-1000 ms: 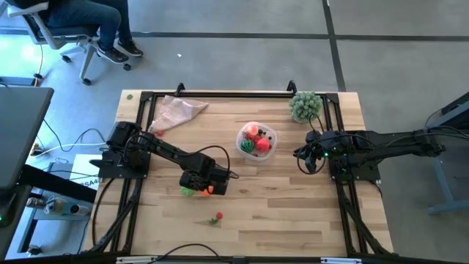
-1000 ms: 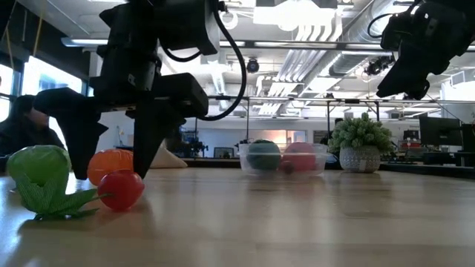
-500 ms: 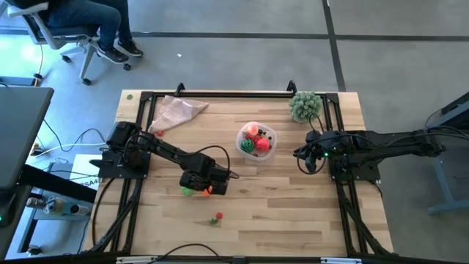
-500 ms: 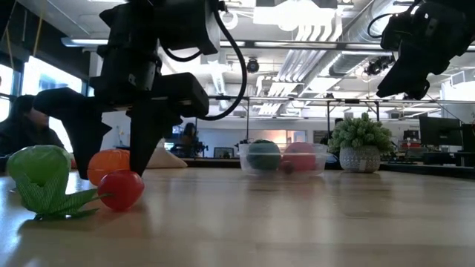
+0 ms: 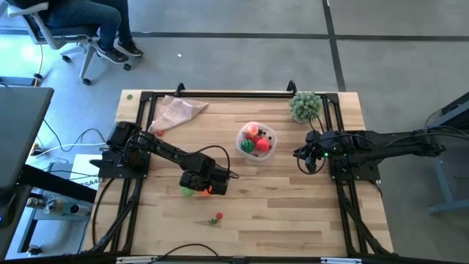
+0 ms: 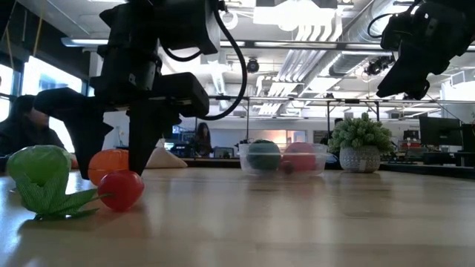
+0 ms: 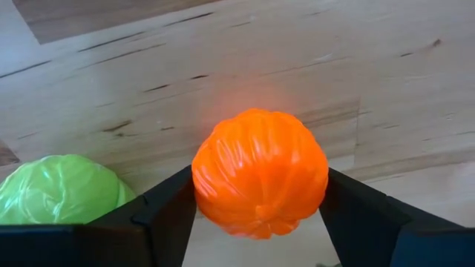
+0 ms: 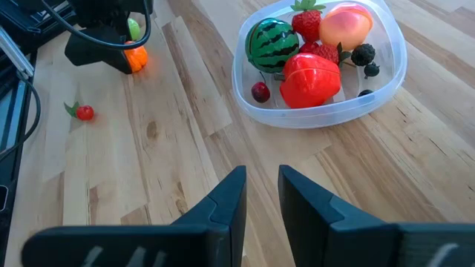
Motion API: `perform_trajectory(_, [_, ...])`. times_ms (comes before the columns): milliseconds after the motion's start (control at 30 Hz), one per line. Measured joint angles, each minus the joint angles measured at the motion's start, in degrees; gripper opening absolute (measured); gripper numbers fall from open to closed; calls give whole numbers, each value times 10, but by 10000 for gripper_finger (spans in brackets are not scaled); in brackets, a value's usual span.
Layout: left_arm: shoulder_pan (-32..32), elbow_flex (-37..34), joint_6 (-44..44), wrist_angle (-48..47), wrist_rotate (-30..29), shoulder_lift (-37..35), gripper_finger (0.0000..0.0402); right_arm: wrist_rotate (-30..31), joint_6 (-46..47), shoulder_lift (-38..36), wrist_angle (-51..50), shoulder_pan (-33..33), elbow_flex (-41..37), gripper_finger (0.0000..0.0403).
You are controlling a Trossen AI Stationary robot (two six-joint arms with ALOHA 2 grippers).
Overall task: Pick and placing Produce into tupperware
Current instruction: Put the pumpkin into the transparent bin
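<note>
Behind wooden table (image 5: 293, 213), concrete floor (image 5: 242, 66), seated person (image 5: 88, 18).

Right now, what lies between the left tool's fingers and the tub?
The left tool straddles the orange ball. From there to the tub, the high view shows only bare table.

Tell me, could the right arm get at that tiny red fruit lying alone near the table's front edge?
Probably not easily. The small red fruit lies on the left arm's side, with the left tool nearby, while the right tool waits far across the table.
</note>
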Motion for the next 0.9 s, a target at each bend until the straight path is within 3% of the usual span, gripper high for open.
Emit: perform_trajectory(900, [0, 0, 0, 0, -3, 0, 238, 0, 0, 0, 0, 0, 0, 71])
